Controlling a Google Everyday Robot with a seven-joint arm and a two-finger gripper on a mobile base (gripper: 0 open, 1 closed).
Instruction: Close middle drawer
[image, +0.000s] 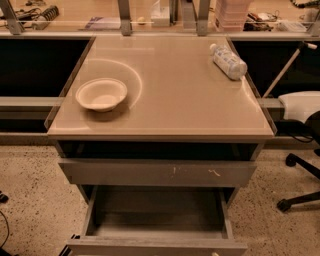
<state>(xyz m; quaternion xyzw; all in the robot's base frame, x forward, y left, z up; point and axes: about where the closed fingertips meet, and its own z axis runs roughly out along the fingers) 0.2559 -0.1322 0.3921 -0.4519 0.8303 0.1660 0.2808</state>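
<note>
While a white bowl (101, 93) sits near the left edge of the bench (170, 105), clear of the work, the middle drawer (157, 212) is seen pulled far out below the front edge, so a push on its front is needed. A plastic bottle (228, 61) is laid by the back right corner. The gripper is out of view, so its jaws cannot be judged.

The middle drawer (157, 220) stands pulled far out toward the camera, and its deep box lies open from above. The scratched drawer front (157, 172) above it juts out slightly and overhangs the rear of that box. The floor (35, 200) to the left of the drawer is open. A wheeled chair base (300, 197) crowds the right side. On the tabletop (180, 100), a bowl (101, 93) sits left and a bottle (228, 61) lies at the right rear, with open surface between them. The gripper is out of view.
</note>
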